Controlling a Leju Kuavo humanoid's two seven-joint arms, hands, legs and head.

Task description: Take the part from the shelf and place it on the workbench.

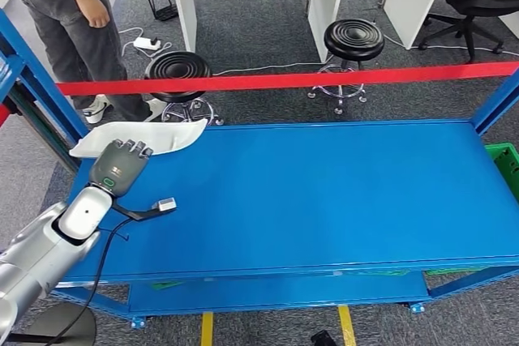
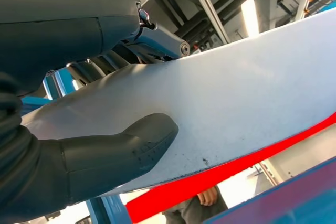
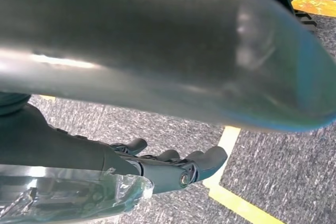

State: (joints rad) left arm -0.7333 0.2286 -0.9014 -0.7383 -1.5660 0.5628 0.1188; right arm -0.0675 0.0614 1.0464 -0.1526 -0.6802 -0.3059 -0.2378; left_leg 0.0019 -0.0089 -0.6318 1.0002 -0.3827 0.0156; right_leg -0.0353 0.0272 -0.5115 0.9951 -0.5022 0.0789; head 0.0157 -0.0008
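Note:
The part [image 1: 165, 137] is a long, white, curved panel lying across the back left corner of the blue workbench [image 1: 306, 192]. My left hand [image 1: 119, 166] grips its near edge from above. In the left wrist view the thick thumb [image 2: 118, 153] presses one face of the white part [image 2: 245, 93] and the darker fingers [image 2: 158, 43] lie on the other face. Whether the part touches the bench top I cannot tell. My right hand [image 3: 174, 166] hangs over grey carpet, its fingers loosely stretched and holding nothing.
A red barrier strip [image 1: 306, 80] runs behind the bench. Behind it are two black stools [image 1: 178, 70] [image 1: 353, 38] and a person [image 1: 67, 14] at the back left. A green crate [image 1: 505, 164] sits at the bench's right end. A lower blue shelf [image 1: 276, 291] lies under the top.

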